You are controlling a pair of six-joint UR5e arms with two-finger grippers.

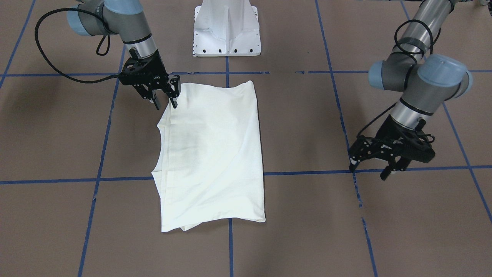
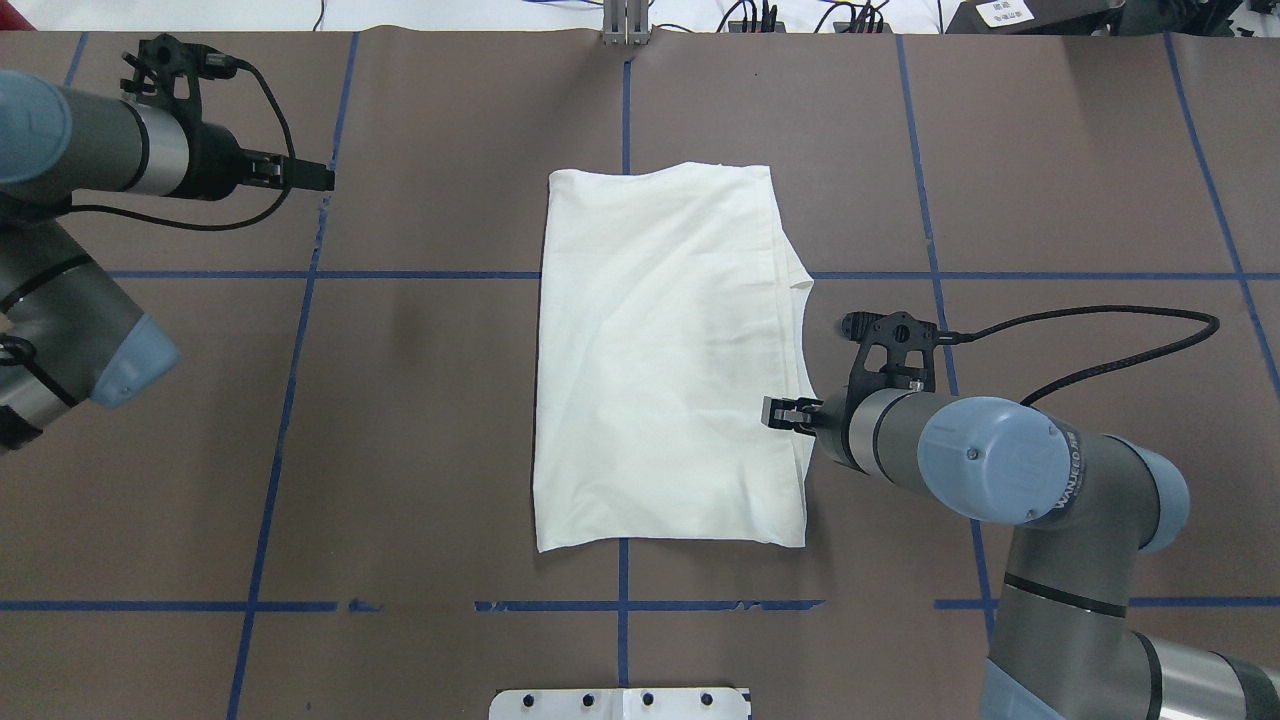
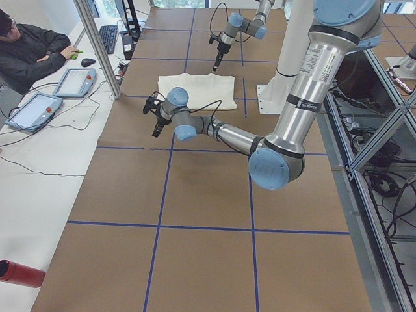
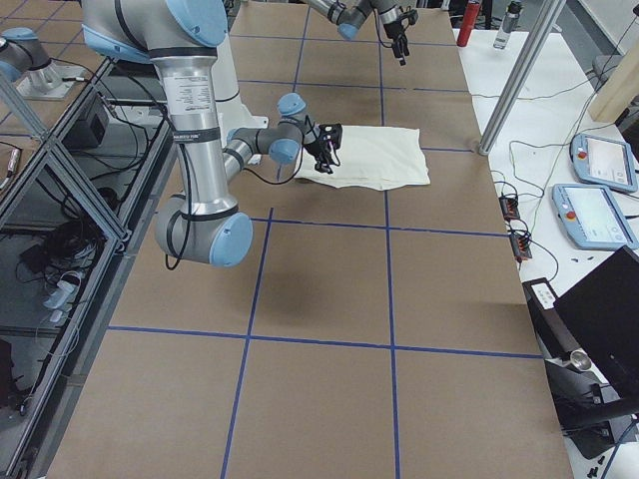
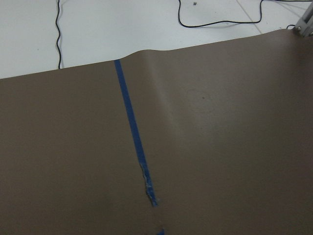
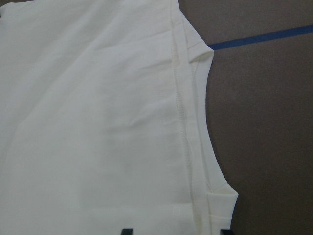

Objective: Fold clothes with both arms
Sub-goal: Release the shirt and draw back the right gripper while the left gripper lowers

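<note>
The T-shirt (image 2: 665,350) lies on the desk (image 2: 400,450), folded into a plain rectangle; probably one more fold is left. The right pincer (image 1: 166,105), released, straddles the T-shirt's hemmed edge. The left pincer (image 1: 368,173), also released, hangs well apart from it.

The right arm (image 2: 1000,460) is being held bent at the elbow, with its forearm being reached inward and low. The right gripper (image 1: 166,103) is being pointed steeply downward with its jaws being held apart; its fingertips (image 6: 127,231) are being shown spread wide at the lower edge of the wrist view. The left arm (image 1: 419,77) is being held out to its own side, well apart from the other arm. The left gripper (image 1: 368,172) is being tilted downward, its jaws being held parted.
</note>
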